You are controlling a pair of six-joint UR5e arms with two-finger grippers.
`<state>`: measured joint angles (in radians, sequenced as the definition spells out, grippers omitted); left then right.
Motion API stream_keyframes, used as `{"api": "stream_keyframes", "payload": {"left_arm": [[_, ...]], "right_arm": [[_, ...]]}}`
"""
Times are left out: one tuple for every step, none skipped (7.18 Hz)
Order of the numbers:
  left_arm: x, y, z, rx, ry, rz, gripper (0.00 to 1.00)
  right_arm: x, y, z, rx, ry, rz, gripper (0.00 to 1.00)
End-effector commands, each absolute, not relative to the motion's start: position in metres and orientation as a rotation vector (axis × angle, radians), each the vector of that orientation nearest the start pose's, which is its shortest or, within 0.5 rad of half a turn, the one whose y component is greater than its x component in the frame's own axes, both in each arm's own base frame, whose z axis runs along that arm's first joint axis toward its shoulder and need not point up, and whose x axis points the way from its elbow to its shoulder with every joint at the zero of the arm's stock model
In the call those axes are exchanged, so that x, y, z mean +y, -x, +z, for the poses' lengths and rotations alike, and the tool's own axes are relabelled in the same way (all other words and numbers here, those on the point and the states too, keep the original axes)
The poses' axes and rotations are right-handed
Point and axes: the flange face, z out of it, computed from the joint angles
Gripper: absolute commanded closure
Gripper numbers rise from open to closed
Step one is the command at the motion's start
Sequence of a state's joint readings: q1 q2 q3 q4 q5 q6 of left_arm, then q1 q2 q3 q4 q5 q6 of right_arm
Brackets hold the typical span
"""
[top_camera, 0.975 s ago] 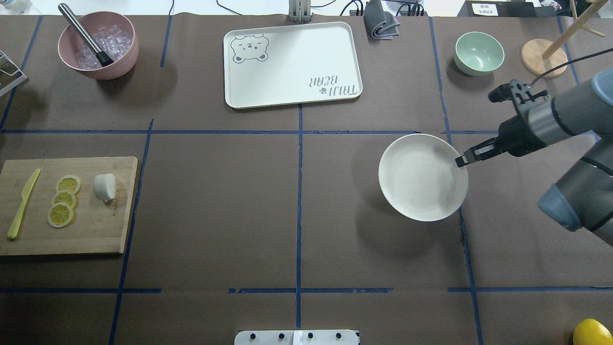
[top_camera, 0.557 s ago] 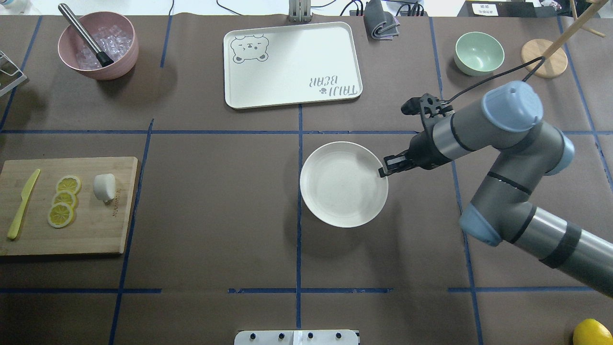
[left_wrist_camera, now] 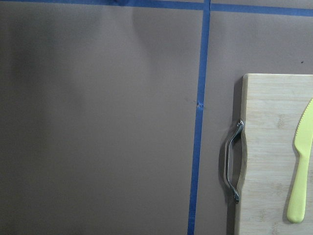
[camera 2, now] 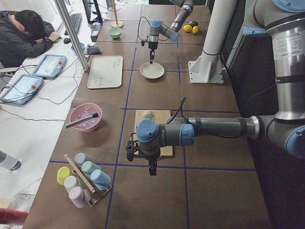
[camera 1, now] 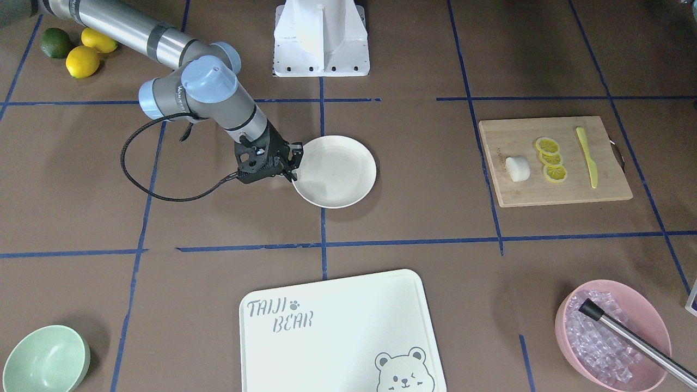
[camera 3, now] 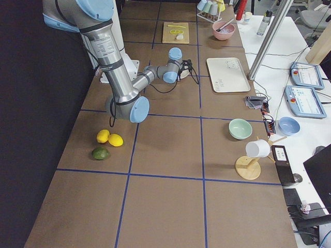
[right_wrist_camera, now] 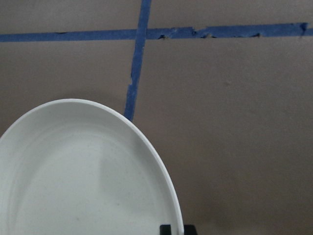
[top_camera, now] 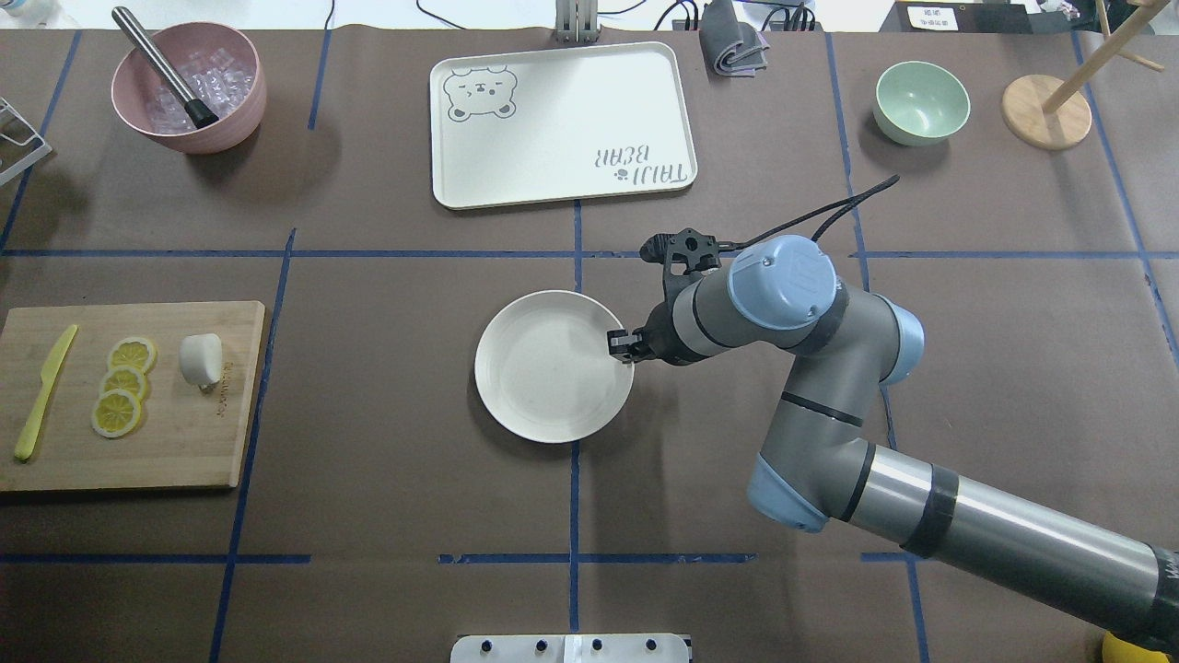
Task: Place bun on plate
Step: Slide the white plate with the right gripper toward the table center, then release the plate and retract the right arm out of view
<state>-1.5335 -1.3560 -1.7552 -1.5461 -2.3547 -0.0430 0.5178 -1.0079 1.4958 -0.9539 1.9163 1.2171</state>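
The white bun [top_camera: 201,359] lies on the wooden cutting board [top_camera: 184,451] at the table's left, beside the lemon slices [top_camera: 122,385]; it also shows in the front view as the bun [camera 1: 517,169]. My right gripper [top_camera: 624,345] is shut on the right rim of the cream plate [top_camera: 543,368], which is empty and sits near the table's middle. The wrist view shows the plate [right_wrist_camera: 88,181] with the fingertips [right_wrist_camera: 177,229] at its rim. My left gripper [camera 2: 151,168] points down beside the board's outer end; I cannot tell whether it is open or shut.
A bear-printed tray [top_camera: 562,124] lies at the back centre. A pink bowl [top_camera: 189,87] with ice and a metal tool stands back left, a mint bowl [top_camera: 921,101] and wooden stand [top_camera: 1045,110] back right. A yellow knife [top_camera: 44,391] lies on the board.
My right arm has carried the plate leftward from the right part of the table to its middle, gripper still shut on the rim. The bun has not moved.
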Motion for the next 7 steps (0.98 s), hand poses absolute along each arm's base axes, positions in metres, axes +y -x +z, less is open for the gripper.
{"api": "stream_keyframes", "payload": {"left_arm": [[-0.399,0.048,0.666,0.781,0.086,-0.027,0.0],[-0.399,0.048,0.667,0.781,0.087,-0.027,0.0],[-0.399,0.048,0.667,0.781,0.087,-0.027,0.0],[-0.399,0.045,0.668,0.78,0.09,-0.02,0.0],[-0.4,0.041,0.667,0.78,0.089,-0.01,0.0],[-0.402,0.039,0.66,0.781,0.078,0.002,0.0],[-0.406,0.028,0.657,0.777,0.079,0.031,0.0]], "right_arm": [[-0.437,0.567,0.29,-1.117,-0.161,-0.021,0.2],[-0.439,0.561,0.287,-1.13,-0.125,-0.029,0.01],[-0.465,0.529,0.289,-1.139,-0.013,-0.039,0.01],[-0.498,0.479,0.293,-1.147,0.102,-0.023,0.0],[-0.507,0.44,0.313,-1.144,0.105,0.005,0.0],[-0.513,0.421,0.335,-1.125,0.078,-0.008,0.0],[-0.521,0.394,0.369,-1.091,0.021,-0.065,0.0]]}}
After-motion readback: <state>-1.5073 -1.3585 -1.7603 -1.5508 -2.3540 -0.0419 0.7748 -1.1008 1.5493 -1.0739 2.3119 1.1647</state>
